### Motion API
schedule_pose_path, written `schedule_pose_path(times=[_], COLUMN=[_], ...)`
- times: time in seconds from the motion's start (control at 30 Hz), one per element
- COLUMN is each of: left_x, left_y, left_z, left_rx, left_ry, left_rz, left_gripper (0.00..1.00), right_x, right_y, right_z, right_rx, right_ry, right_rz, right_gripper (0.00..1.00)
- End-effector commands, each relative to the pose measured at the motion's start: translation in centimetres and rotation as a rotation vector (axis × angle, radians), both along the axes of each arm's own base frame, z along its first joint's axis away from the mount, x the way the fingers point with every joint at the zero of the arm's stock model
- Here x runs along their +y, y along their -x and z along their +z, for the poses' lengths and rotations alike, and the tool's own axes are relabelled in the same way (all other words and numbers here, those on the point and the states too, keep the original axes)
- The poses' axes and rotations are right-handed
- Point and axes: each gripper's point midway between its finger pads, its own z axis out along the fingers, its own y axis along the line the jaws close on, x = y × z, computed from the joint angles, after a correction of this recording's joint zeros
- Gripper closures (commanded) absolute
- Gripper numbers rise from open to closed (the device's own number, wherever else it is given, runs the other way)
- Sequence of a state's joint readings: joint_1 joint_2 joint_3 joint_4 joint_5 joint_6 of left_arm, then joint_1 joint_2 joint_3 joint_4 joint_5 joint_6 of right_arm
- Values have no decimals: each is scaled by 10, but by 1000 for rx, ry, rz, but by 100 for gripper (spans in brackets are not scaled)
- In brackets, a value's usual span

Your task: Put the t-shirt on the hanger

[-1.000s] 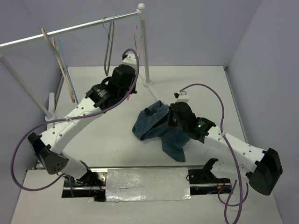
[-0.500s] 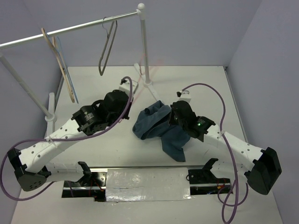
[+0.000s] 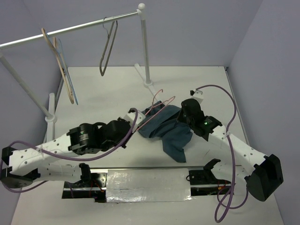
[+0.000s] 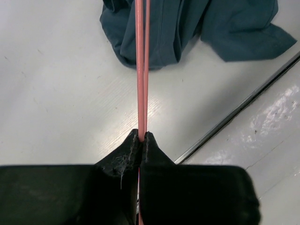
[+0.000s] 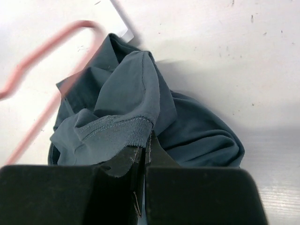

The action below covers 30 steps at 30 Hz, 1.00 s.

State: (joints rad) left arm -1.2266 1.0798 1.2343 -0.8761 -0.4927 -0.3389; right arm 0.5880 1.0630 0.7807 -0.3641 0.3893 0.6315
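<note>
Two grips: left pincer (image 4: 143, 137) pinches wire hanger (image 4: 140, 70), right pincer (image 5: 146, 141) pinches limp t-shirt (image 5: 126, 93).

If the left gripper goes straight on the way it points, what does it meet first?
Probably the t-shirt, lying ahead of the left gripper; the hanger it grips reaches over it, though depth is unclear.

The widest open stretch of table (image 3: 98, 96) lay at the far left, between the rack's upright post (image 3: 144, 47) and the wooden hangers (image 3: 58, 63), though a grey-brown hanger (image 3: 109, 49) dangled from the rail (image 3: 79, 26) above it. The t-shirt (image 3: 171, 133) heap was hemmed in: the hanger (image 4: 140, 70) slanted over its left side from the left gripper (image 4: 142, 137), the right gripper (image 5: 145, 149) and the right arm (image 3: 236, 147) covered its right, and the post's foot stood just behind.
</note>
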Motion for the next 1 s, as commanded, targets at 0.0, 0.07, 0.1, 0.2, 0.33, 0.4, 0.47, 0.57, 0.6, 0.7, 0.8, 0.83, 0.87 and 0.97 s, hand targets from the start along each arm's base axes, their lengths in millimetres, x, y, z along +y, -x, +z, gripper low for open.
schedule_pose_path(times=[0.0,0.07,0.1,0.2,0.33,0.4,0.47,0.57,0.6,0.7,0.8,0.83,0.87,0.97], left_x=[15,16,19,23,18,22,25,31,33,35,33,31,31,30], left_y=[7,12,15,21,30,34,35,37,38,44,52,55,57,60], left_z=[0,-3,-4,-5,-3,-6,-8,0,2,9,10,7,7,0], left_rx=[1,19,22,31,47,57,58,51,50,55,66,76,79,91], left_ry=[49,75,86,108,164,156,154,178,184,205,222,223,226,221], left_rz=[15,-2,-6,-23,-82,-90,-88,-89,-92,-123,-175,-197,-206,-222], left_gripper=[100,100,100,100,100,100,100,100,100,100,100,100,100,100], right_x=[-6,-7,-7,-9,-12,-13,-14,-15,-16,-18,-20,-20,-20,-20], right_y=[-3,-4,-4,-4,-4,-5,-6,-8,-8,-10,-10,-10,-10,-11], right_z=[9,8,8,7,7,7,7,2,1,0,0,0,0,-2], right_rx=[-32,-26,-26,-22,-24,-27,-26,-9,-2,-1,-5,-3,-2,2], right_ry=[-26,-23,-26,-23,-22,-25,-22,-15,-12,-11,-15,-15,-15,-14], right_rz=[-32,-37,-37,-43,-52,-60,-63,-72,-74,-84,-89,-89,-88,-88], right_gripper=[100,100,100,100,100,100,100,100,100,100,100,100,100,100])
